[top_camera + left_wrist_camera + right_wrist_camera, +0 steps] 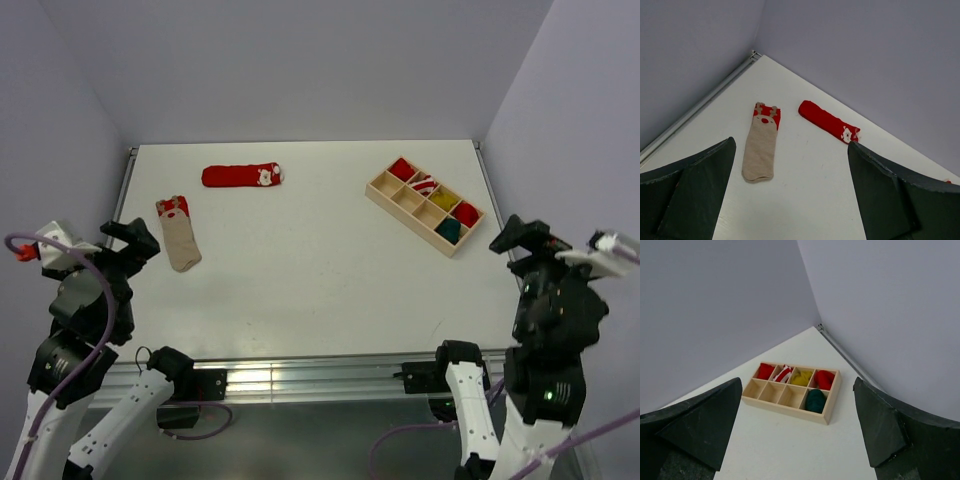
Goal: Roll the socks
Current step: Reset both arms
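A beige sock (179,233) with a red cuff lies flat at nine o'clock on the white worktop (320,280), and a red sock (242,176) lies at eleven, both unrolled. A wooden tray (408,200) sits at two o'clock. The left claw (790,197), at the nine o'clock edge, and the right claw (797,437), at three, hang spread wide and empty. A roll seems due to start: the left arm, the nearer one, would need to come down onto the beige sock's toe.

Beige sock (760,145) has a red cuff with a tiny reindeer face on it, brown antlers and a red nose. The red sock (827,121) has a little white figure at one end. The pale wood tray (782,410) holds a dark green bundle (815,401), a yellow bundle (801,378), a red-and-white striped bundle (784,374) and two red bundles (765,371). The table (320,270) is white.
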Robot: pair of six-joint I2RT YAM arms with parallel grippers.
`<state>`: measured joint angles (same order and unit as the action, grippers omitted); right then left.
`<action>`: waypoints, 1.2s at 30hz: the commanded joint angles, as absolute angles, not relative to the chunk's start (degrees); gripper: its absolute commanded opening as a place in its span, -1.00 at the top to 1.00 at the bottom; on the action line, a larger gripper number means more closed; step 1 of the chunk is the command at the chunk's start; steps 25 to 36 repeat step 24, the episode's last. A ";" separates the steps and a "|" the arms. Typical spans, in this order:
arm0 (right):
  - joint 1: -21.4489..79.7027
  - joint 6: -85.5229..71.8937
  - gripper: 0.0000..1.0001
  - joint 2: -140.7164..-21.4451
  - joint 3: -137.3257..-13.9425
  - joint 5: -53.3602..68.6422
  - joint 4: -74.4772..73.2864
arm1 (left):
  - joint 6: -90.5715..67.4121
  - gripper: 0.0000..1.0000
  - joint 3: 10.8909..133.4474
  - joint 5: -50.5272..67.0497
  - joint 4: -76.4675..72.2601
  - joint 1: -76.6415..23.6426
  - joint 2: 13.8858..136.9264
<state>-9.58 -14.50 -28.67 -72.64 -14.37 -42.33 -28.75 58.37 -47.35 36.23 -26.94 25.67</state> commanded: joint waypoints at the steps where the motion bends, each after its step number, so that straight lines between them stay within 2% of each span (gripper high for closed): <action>1: -7.21 -13.45 -1.00 -21.29 -66.12 -17.84 -38.15 | -26.54 -0.99 60.47 -51.15 38.41 -26.72 22.77; 11: -3.16 -12.39 -1.00 -9.77 -56.78 -20.21 -34.98 | -28.47 -0.99 57.83 -55.63 38.23 -26.72 16.00; 36: -2.55 -11.87 -1.00 -8.44 -54.84 -20.21 -33.75 | -29.36 -0.99 56.16 -58.18 37.09 -26.81 13.97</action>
